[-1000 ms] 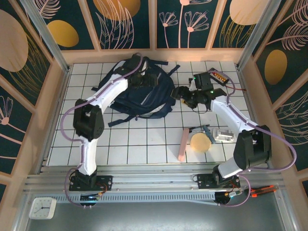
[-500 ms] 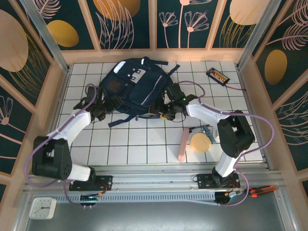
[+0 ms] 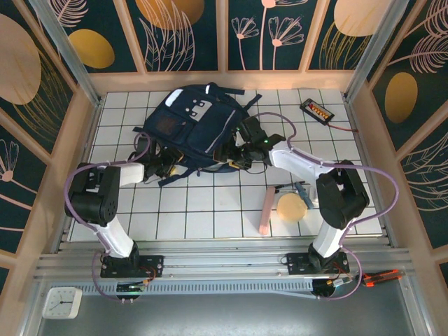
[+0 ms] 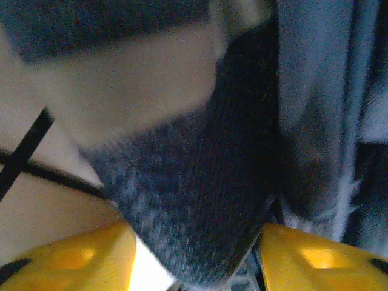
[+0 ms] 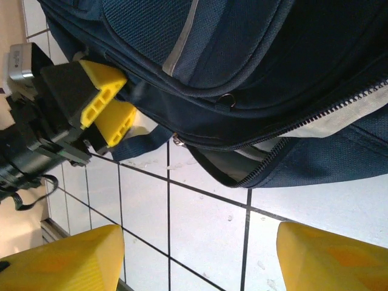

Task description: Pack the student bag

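At the left, the left tool (image 3: 165,166) is reaching into the near left edge of the student bag (image 3: 199,122), a big navy backpack lying flat toward the far middle of the tiled table (image 3: 203,210). Its yellow fingers are standing partly closed around a fold of dark fabric. Whether they are truly pinching it cannot be told, because its own camera is sitting so close that the cloth is blurring. If the bite is shallow, the fabric is likely to be slipping free once the arm is pulling, and a loose strap (image 5: 145,139) beside the fingers could be snagging.

In the middle, a zip (image 5: 254,167) along the bag's near edge is gaping only slightly. The inside is showing as a slit of pale grey lining, so the room within is hidden.

To the right, the right tool (image 5: 200,242) is hovering near that gap, partly open and holding nothing. The two tools are working close together and are risking a bump.

Further right, a long pink thing (image 3: 266,208) and a round tan thing (image 3: 290,208) are lying well apart from the bag. What they are is hard to make out.
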